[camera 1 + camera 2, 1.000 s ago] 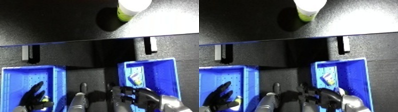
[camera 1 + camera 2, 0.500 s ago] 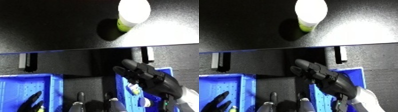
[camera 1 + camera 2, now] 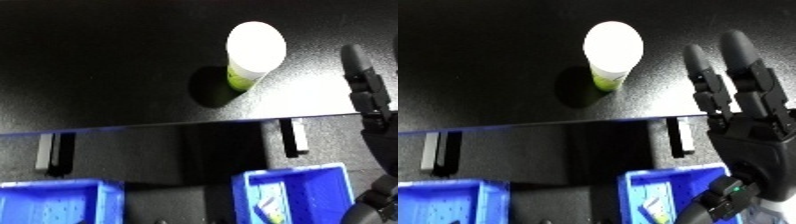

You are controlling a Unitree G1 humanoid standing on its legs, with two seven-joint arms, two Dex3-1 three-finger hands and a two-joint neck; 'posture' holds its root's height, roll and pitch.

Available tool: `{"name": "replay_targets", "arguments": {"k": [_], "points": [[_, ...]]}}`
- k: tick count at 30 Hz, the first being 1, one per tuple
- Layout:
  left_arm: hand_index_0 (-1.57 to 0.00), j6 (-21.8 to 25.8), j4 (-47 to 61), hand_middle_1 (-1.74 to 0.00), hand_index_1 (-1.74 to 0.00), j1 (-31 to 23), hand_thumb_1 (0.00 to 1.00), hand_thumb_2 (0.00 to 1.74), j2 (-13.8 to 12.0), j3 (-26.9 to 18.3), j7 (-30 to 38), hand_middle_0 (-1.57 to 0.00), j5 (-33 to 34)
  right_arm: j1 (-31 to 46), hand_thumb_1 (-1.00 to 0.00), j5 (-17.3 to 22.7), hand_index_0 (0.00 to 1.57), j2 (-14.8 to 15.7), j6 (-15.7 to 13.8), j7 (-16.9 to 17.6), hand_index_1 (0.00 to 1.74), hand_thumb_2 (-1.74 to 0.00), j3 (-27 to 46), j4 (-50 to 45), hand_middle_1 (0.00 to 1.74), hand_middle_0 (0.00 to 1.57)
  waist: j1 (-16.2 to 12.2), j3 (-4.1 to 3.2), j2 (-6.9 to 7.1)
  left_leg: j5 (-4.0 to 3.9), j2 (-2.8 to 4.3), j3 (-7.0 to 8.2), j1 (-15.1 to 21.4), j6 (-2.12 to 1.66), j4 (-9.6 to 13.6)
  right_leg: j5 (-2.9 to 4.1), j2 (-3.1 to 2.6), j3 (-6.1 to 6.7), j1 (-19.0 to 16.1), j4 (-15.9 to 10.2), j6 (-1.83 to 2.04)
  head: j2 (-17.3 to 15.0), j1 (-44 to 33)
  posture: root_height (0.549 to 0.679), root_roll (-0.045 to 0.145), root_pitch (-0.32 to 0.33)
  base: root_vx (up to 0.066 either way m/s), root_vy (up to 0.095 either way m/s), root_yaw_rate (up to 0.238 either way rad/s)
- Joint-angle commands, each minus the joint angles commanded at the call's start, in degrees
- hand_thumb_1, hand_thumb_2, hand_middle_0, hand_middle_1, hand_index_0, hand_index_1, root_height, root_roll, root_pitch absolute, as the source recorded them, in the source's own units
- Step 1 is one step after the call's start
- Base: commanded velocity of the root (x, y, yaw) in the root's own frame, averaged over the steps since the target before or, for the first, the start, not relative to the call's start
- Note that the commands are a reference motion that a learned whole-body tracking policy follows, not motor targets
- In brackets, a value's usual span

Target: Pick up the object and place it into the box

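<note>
**Right hand reaching beside the bottle on the desk**

Left eye view: A bottle point(image 3: 252, 55) with a white cap and green body is standing upright on the black desk point(image 3: 98, 65), casting a dark shadow to its left. The right hand point(image 3: 366, 95) is showing only partly at the right edge, fingers pointing up the frame, apart from the bottle. Below the desk's front edge, two blue bins are sitting: the left bin point(image 3: 53, 202) and the right bin point(image 3: 298, 197), which is holding a small item.

Right eye view: The right hand is appearing more fully, its fingers point(image 3: 704, 82) stretching straight and relaxed, grasping nothing, near the bottle's right side without touching it. The left hand is showing only as a fingertip at the bottom edge in both views.
</note>
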State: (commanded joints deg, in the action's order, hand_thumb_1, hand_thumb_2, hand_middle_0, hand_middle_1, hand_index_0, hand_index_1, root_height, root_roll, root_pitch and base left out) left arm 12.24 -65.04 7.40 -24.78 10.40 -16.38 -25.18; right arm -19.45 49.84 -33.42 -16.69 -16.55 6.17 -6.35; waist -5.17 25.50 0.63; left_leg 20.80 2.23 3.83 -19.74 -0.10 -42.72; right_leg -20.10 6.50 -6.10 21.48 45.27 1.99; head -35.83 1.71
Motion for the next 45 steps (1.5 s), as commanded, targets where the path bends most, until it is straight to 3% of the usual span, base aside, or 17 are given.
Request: {"name": "replay_targets", "arguments": {"k": [3,11,17,24,32,45], "points": [[0.00,-0.6,0.9,0.00,0.00,0.0,0.00,0.00,0.1,0.6,0.5,0.00,-0.1,-1.5,0.00,-3.2,0.00,-1.4,1.8,5.8,0.00,0.00,-0.9,1.6,0.00,0.00,0.3,0.28,-0.15,-0.11,-0.16,-0.11,0.0,0.12,0.0,0.00,-0.01,0.10,0.0,0.0,-0.22,-0.1,1.2,0.634,0.039,-0.042,0.017,0.005,0.017],[0.00,-1.4,1.8,0.00,0.00,0.2,0.00,0.00,0.1,2.5,1.0,0.00,0.1,-7.2,0.00,-8.4,0.00,-5.5,7.5,17.3,0.00,0.00,-4.8,7.7,0.00,0.00,1.6,0.68,-0.58,-0.41,-0.59,-0.64,0.2,0.29,0.2,-0.12,0.09,0.16,-0.1,0.2,-0.77,0.0,5.8,0.634,0.041,-0.048,0.024,-0.008,0.035],[0.00,-1.6,1.8,0.00,0.00,0.6,0.00,0.00,0.2,4.0,0.9,0.00,0.1,-12.5,0.00,-9.9,0.00,-7.4,11.9,22.0,0.00,0.00,-8.9,12.8,0.00,0.00,2.7,0.77,-1.16,-0.42,-1.06,-1.05,0.2,0.39,0.2,-0.32,0.30,0.14,-0.2,0.3,-1.17,0.4,10.2,0.633,0.043,-0.052,0.018,-0.003,0.041],[0.00,-1.9,2.3,0.00,0.00,1.2,0.00,0.00,0.3,5.7,0.7,0.00,0.0,-19.0,0.00,-10.4,0.00,-8.0,15.3,22.2,0.00,0.00,-13.4,19.2,0.00,0.00,3.9,0.91,-2.01,-0.38,-1.71,-1.39,0.0,0.51,0.1,-0.47,0.66,0.07,0.1,0.9,-1.50,2.3,16.0,0.632,0.047,-0.055,0.006,0.011,0.048],[0.00,-2.8,3.1,0.00,0.00,1.0,0.00,0.00,0.4,6.9,0.3,0.00,-0.4,-25.3,0.00,-9.4,0.00,-8.3,18.2,19.6,0.00,0.00,-17.5,24.6,0.00,0.00,4.9,0.99,-2.93,-0.36,-2.26,-1.51,-0.6,0.55,-0.3,-0.57,1.14,0.01,0.7,1.4,-1.85,5.5,22.4,0.632,0.055,-0.054,0.002,0.017,0.037],[0.00,-5.0,4.9,0.00,0.00,1.7,0.00,0.00,1.1,8.6,0.8,0.00,-1.0,-33.2,0.00,-9.2,0.00,-7.4,23.4,15.4,0.00,0.00,-23.2,28.9,0.00,0.00,6.2,1.24,-3.79,-0.37,-3.12,-1.91,-1.5,0.44,-0.9,-0.81,1.74,0.10,1.8,2.5,-2.30,6.6,26.5,0.630,0.066,-0.052,0.000,0.017,0.050]]}}
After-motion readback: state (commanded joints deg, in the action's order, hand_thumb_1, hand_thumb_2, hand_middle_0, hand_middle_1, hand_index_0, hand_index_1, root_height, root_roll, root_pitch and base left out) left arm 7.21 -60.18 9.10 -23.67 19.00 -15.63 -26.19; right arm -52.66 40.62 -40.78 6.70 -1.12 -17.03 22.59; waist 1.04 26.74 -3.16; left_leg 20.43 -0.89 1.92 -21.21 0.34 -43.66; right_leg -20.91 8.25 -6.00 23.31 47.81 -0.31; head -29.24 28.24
